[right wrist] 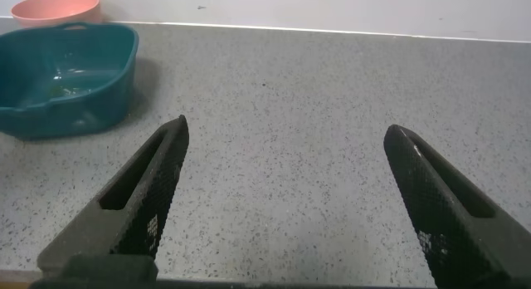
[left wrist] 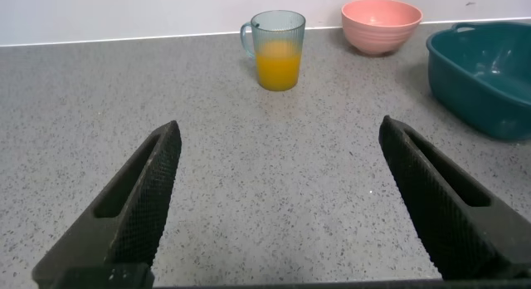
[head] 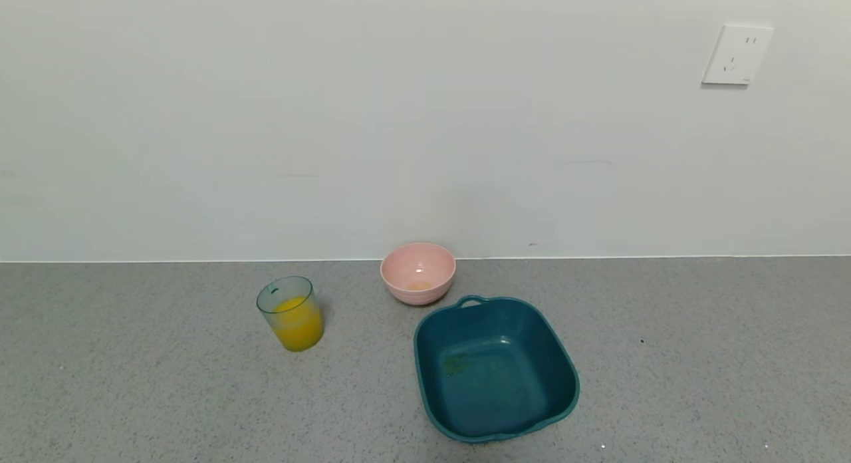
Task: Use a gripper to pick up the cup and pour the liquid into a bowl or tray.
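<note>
Left tool (left wrist: 278, 202): nearest item in the left wrist view; two black ribbed fingers spread wide, nothing between them, well above the grey speckled tabletop (left wrist: 249, 156). Not visible from the head camera.

Right tool (right wrist: 282, 206): likewise spread wide and empty, over bare tabletop well to the right of the vessels.

Cup (head: 290, 313): upright on the tabletop, left of centre, roughly half full of orange-yellow liquid (head: 298, 330). Long axis vertical. In the left wrist view the cup (left wrist: 277, 50) stands straight ahead of the left tool, close to the line between its fingers, well apart from them, with a handle-like loop on one side. It does not appear in the right wrist view.

Tub (head: 495, 370): dark teal, square, to the right of the cup and nearer the robot; apart from the cup.

Pink bowl (head: 418, 272): small, round, by the wall, just behind the tub's far handle.

Governing relation: the cup lies directly forward of the left tool, which judges as the nearer arm; a straight advance would likely bring the fingers either side of the upright wall.
</note>
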Controlling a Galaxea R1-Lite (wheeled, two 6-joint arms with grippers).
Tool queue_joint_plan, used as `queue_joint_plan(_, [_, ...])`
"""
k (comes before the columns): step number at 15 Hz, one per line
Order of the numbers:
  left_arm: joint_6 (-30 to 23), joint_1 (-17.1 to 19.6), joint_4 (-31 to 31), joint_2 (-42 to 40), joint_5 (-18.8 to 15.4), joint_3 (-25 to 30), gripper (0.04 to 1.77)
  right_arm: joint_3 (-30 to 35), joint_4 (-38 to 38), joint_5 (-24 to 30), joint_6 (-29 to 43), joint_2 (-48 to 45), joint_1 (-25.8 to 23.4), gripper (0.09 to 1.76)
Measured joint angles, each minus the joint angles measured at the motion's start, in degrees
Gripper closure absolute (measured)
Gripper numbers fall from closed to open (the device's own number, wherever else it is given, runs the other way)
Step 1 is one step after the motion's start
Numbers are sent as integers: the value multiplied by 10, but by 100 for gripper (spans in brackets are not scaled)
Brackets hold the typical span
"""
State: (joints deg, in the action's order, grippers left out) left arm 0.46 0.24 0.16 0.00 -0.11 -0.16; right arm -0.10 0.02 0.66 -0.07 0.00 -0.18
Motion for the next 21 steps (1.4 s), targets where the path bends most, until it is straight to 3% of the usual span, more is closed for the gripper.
queue_joint_plan(21, [9,0,-1,0,0,-1,9,0,0,0,0,0,0,14])
